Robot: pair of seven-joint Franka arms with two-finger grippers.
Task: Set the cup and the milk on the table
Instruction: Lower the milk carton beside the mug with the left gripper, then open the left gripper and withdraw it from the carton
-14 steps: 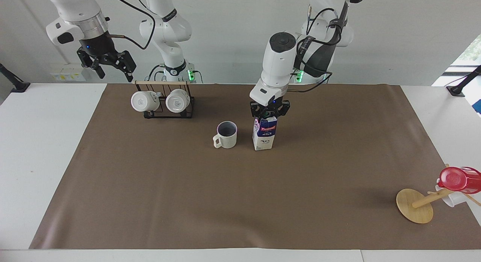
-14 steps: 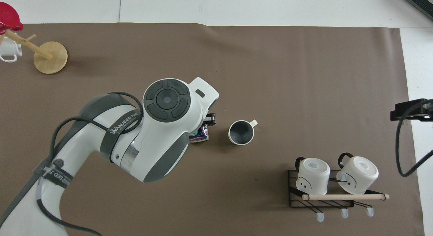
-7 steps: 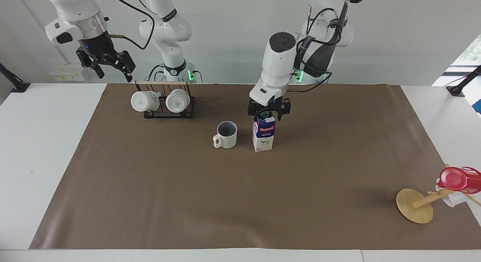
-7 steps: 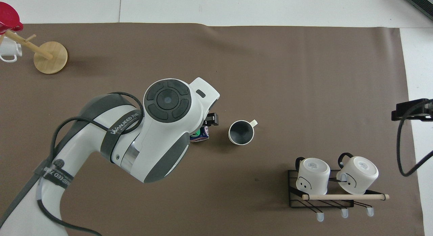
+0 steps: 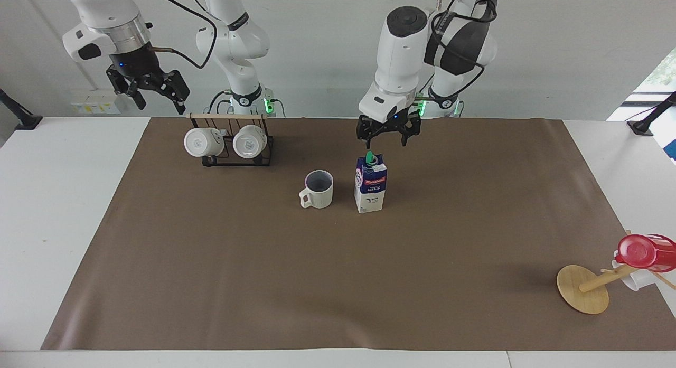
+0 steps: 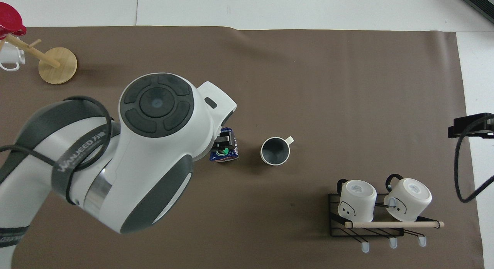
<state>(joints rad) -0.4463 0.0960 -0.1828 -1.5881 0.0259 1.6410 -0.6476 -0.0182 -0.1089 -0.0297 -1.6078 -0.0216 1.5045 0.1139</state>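
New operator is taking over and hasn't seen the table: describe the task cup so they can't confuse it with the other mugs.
On the brown sheet of the table, near the middle, stands the milk. The cup stands upright beside it, toward the right arm's end. Unlike the two white mugs tipped on the wire rack, it is cream-white, with a dark inside.

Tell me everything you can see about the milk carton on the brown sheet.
The milk carton is a small carton, seemingly cardboard, white below and dark blue above, with a red logo, a cow print and a green screw cap on its sloped top. It stands upright on the table, beside the cup, apart from it, toward the left arm's end. Nothing grips it: the left tool hangs open above it, clear of the cap.
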